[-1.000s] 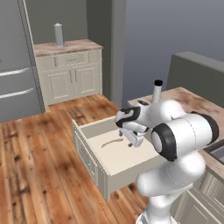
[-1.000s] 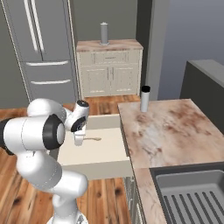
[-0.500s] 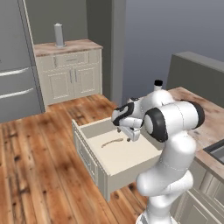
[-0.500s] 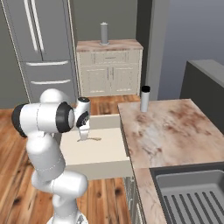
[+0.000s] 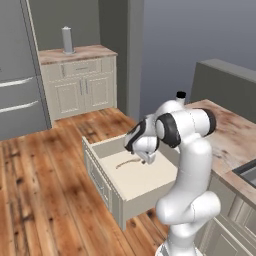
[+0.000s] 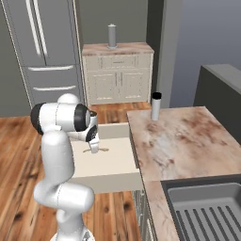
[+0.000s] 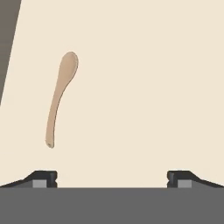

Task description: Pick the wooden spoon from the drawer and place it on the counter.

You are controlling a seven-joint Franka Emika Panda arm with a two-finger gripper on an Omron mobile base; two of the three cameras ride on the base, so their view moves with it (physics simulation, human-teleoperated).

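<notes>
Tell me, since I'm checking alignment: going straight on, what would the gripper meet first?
Probably the drawer's bare floor: the open gripper points at it, with the wooden spoon off to one side.

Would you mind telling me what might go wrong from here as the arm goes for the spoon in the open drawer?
1. In the hand view the wooden spoon lies left of the gap between the open fingers, so a straight descent would probably miss it.
2. The spoon lies flat on the drawer floor; the thin handle may slip from the fingers.
3. The gripper hangs inside the drawer, so a sideways correction could bump its walls.
</notes>
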